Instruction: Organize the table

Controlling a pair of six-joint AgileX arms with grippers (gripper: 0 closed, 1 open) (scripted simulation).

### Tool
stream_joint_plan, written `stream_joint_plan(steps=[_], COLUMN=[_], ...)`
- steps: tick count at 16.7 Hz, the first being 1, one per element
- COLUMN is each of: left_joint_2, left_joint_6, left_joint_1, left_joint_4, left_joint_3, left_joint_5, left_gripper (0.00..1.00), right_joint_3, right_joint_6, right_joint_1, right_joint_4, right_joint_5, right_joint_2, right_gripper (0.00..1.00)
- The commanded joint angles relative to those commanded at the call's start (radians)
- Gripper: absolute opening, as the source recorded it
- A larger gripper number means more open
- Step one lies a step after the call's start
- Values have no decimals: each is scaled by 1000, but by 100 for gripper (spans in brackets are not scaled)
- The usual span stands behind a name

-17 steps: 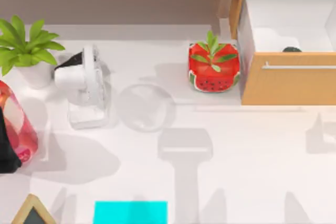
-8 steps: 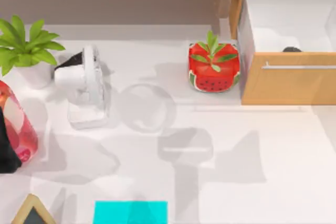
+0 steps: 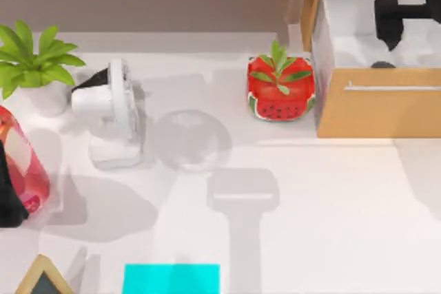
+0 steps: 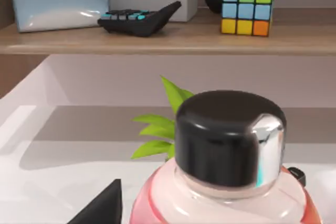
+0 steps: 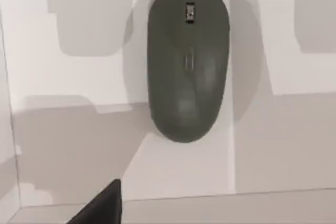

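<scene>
White table; right gripper over drawer (open).

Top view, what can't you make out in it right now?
- Mouse: the drawer front hides all but a dark sliver; the right wrist view shows it whole.
- Right hand: cut by the top view's right edge, so its fingers cannot be read.
- Pink bottle: cut by the left edge.
- Cyan item: cut by the bottom edge; unidentifiable.
</scene>
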Motion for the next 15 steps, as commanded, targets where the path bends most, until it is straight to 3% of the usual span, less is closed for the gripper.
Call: stream_joint_plan(steps=[7, 15], left_joint_2=[0, 0], left_joint_6=[0, 0], left_joint_1=[0, 0], left_joint_4=[0, 0], left_joint_3=[0, 0], left_joint_5=[0, 0], left_gripper=[100, 100], right_joint_3=[296, 308], right_joint_6=[50, 53], right_joint_1=[-3, -2], right_joint_4=[-112, -112], right_joint_5=[-53, -56], right_joint_2=[343, 357], right_gripper=[100, 100])
